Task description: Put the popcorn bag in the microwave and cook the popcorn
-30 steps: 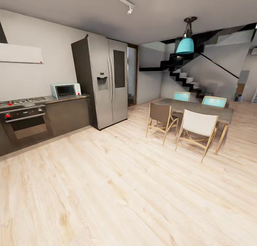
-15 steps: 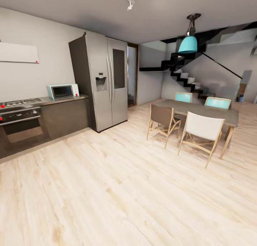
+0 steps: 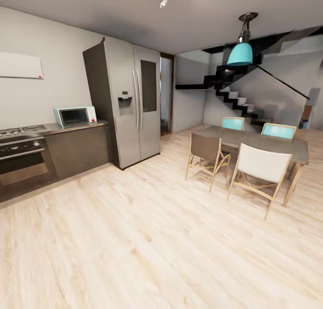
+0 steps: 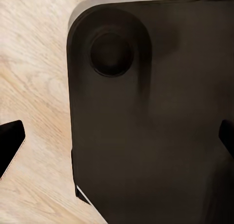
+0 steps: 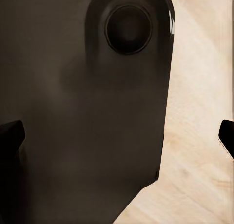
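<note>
Where each wrist camera looks along its fingers, the left gripper (image 4: 117, 141) shows two dark fingertips (image 4: 9, 141) at opposite edges of the picture, set wide apart with nothing between them; the right gripper (image 5: 117, 136) shows the same, its fingertips (image 5: 10, 136) spread and empty. Both point down at a dark rounded part of the robot's base (image 4: 151, 112) over the pale wooden floor (image 4: 34, 53). The head view instead gives the room: the microwave (image 3: 75, 116) stands on the countertop (image 3: 76, 127) near its end beside the tall grey fridge (image 3: 125, 102), with the hob (image 3: 18, 131) and black oven (image 3: 22, 158) further along. A dining table (image 3: 251, 141) with chairs (image 3: 206, 154) stands well apart, under a teal lamp (image 3: 242, 53).
</note>
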`<state>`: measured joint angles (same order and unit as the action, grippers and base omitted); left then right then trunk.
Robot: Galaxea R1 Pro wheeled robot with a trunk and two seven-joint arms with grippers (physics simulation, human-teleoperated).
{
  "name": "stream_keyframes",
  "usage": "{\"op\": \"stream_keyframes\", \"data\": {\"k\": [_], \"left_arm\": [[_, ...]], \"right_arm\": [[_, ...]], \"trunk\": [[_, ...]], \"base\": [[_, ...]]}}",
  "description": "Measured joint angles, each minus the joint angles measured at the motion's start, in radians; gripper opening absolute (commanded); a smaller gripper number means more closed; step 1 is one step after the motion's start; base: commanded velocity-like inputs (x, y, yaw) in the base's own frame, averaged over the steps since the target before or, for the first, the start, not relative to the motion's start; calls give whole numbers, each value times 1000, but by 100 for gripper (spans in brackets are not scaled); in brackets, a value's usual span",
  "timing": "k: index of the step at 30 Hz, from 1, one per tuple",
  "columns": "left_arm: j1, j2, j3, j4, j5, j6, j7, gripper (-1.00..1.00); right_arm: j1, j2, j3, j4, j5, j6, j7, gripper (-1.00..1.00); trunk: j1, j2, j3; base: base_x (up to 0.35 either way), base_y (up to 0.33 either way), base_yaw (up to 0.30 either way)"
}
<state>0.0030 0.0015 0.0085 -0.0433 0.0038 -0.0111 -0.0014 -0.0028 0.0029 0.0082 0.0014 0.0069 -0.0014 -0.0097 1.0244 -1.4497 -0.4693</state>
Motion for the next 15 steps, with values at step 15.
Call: {"op": "stream_keyframes", "data": {"k": [15], "left_arm": [[0, 0, -1, 0, 1, 1, 0, 100]], "right_arm": [[0, -1, 2, 0, 2, 0, 0, 100]], "trunk": [[0, 0, 0]], "base": [[322, 0, 0]]}}
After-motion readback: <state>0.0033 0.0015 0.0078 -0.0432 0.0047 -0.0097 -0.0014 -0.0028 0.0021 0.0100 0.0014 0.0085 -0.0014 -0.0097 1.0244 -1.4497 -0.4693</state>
